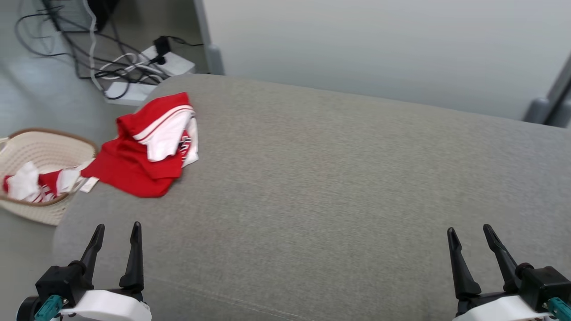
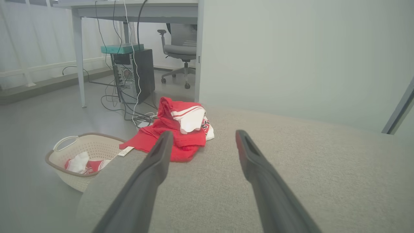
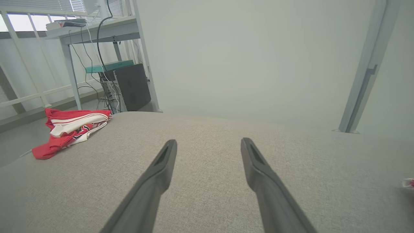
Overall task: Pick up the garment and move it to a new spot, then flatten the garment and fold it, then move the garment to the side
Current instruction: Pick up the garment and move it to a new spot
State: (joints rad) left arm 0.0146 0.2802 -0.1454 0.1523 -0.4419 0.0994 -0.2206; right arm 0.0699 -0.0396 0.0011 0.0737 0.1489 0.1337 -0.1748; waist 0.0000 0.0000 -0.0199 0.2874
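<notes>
A red and white garment (image 1: 149,147) lies bunched at the far left edge of the grey cushioned surface (image 1: 339,187), one corner hanging over the side. The left wrist view has the garment (image 2: 181,129) ahead, just beyond the fingers; in the right wrist view the garment (image 3: 71,127) is far off to the left. My left gripper (image 1: 117,232) stands open at the lower left, well short of the garment. At the lower right my right gripper (image 1: 469,234) is open too, nothing between its fingers.
A cream laundry basket (image 1: 26,209) holding red and white cloth sits on the floor left of the surface. Cables and a white power strip (image 1: 134,67) lie on the floor behind. A desk (image 2: 129,6), computer tower (image 2: 136,74) and office chair (image 2: 181,48) stand beyond.
</notes>
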